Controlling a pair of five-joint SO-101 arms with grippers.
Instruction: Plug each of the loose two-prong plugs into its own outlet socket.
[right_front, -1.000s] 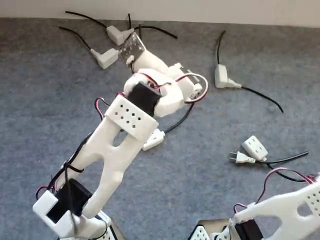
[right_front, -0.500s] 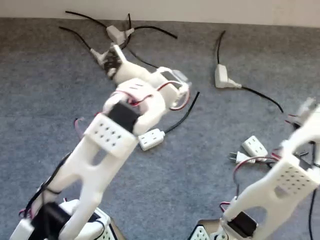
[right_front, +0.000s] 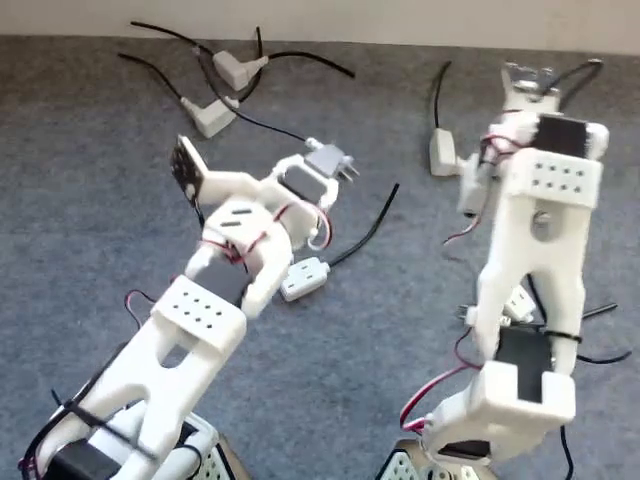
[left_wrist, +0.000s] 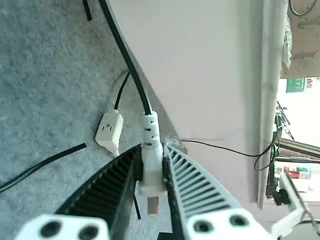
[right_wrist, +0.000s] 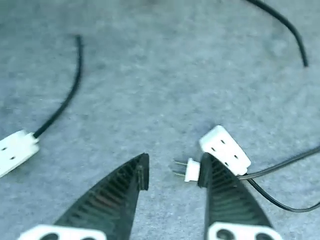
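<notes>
**A:** What is seen from high up?

**B:** White plugs and sockets on black cords are spread over the grey carpet (right_front: 90, 240). One outlet socket (right_front: 305, 277) is lying just beside the left arm (right_front: 200, 320). The left gripper (right_front: 188, 170) is closed on a white corded piece (right_front: 208, 115) at the far side. The right arm (right_front: 540, 230) is raised tall on the other side, and a second socket (right_front: 515, 300) is partly hidden behind it.

**A:** And from the left wrist?

**B:** The left gripper (left_wrist: 152, 150) is squeezed tight on a white plug (left_wrist: 152, 172). The plug's black cord (left_wrist: 127, 60) is stretched away along a pale wall (left_wrist: 200, 75). A small socket (left_wrist: 110, 131) is lying on the carpet beyond the fingertips, apart from the plug.

**A:** And from the right wrist?

**B:** The right gripper (right_wrist: 175, 162) is spread wide, and nothing is held in it. A loose two-prong plug (right_wrist: 191, 170) is lying well below the fingers (right_wrist: 220, 195). They do not touch. A white socket (right_wrist: 225, 150) is lying just behind that plug, and another socket (right_wrist: 15, 147) is seen well apart.
</notes>
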